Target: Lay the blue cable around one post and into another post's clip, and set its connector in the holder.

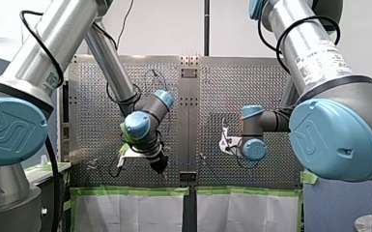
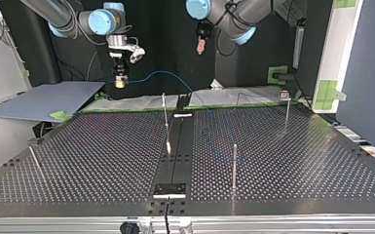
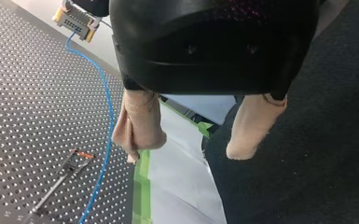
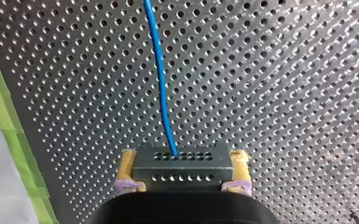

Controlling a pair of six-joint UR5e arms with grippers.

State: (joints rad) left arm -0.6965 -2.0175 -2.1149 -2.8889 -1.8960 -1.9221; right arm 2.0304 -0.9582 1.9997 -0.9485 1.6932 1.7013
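Note:
My right gripper is shut on a grey connector, which sits between its yellow pads. The blue cable runs from the connector out over the perforated table. In the top view my right gripper holds the connector in the air beyond the table's far edge, and the blue cable arcs from it down onto the table. My left gripper stands open with beige pads and nothing between them; the blue cable passes beside it. In the top view my left gripper hangs high.
Thin upright posts stand on the table: one near the middle, one toward the front, one with a clip at the far right, one at the left. A black holder plate lies at the front centre. Green tape edges the table.

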